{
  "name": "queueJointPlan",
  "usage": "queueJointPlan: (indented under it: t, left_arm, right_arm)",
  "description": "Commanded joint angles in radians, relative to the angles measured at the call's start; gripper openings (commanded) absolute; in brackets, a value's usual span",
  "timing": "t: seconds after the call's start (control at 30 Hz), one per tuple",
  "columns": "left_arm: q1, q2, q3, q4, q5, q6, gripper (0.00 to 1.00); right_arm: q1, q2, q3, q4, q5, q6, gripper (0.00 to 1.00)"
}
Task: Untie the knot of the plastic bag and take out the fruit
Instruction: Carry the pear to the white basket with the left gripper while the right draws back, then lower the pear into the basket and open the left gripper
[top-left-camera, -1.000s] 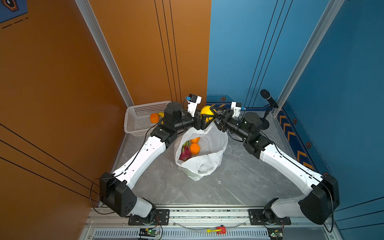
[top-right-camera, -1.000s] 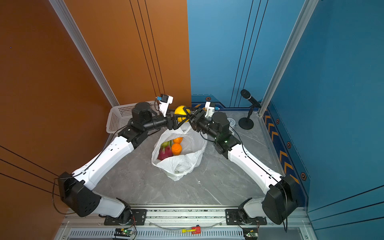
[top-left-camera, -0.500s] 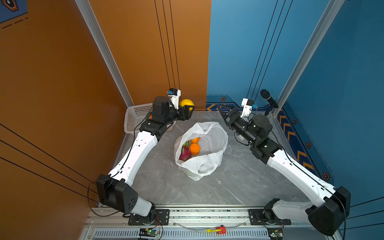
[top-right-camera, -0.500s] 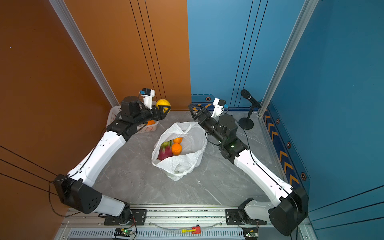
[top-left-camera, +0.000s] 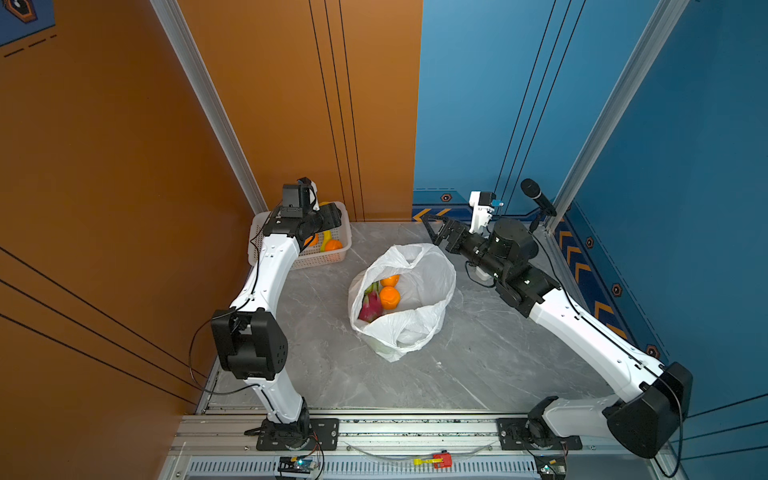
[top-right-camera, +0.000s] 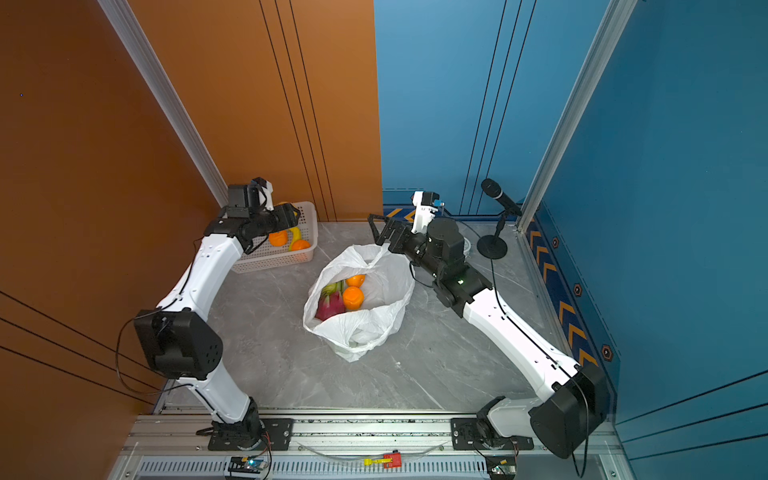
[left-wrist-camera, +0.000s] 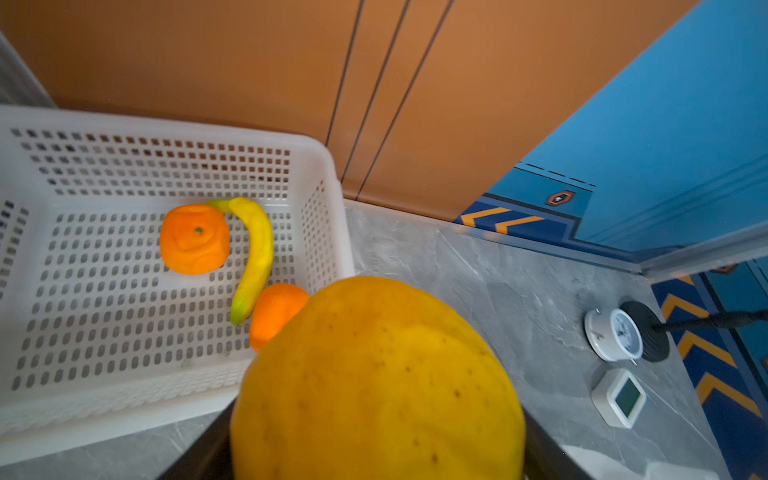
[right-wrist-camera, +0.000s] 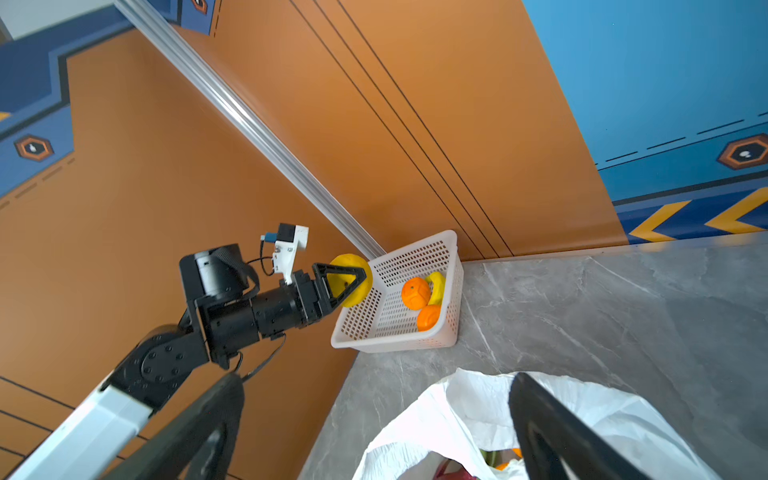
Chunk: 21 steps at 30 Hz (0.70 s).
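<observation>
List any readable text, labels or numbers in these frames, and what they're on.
No readable words anywhere.
Round white clock: dial marks too blurred to read.
Small white display unit: screen shows nothing legible.
Hexagon wall badges: tiny white symbol, unreadable.
Yellow chevrons on the wall base: arrows only, no text.

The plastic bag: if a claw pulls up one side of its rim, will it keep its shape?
Probably not: the plastic bag looks thin and crumpled, so it should flop. The oranges and dragon fruit inside would likely roll and shift its weight.
</observation>
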Motion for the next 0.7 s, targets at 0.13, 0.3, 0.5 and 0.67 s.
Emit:
queueJointPlan:
  t: [0.13, 0.3, 0.5, 0.67]
  left_arm:
    - [0.08, 0.178, 0.183, -0.179, -0.057, -0.12, 0.58]
    - [0.125, 0.301, 0.291, -0.247, -0.09, -0.177, 0.57]
    - [0.166, 0.454, 0.429, -0.346, -0.089, -0.21, 0.57]
    - [0.178, 0.58, 0.548, -0.416, -0.057, -0.211, 0.58]
  right_arm:
    - [-0.002, 0.104, 0.158, -0.15, -0.108, -0.239, 1.0]
    - [-0.02, 0.146, 0.196, -0.157, -0.131, -0.247, 1.0]
    - [-0.042, 0.171, 0.214, -0.159, -0.146, -0.246, 1.0]
    - [-0.06, 0.179, 0.217, -0.16, -0.146, -0.249, 1.0]
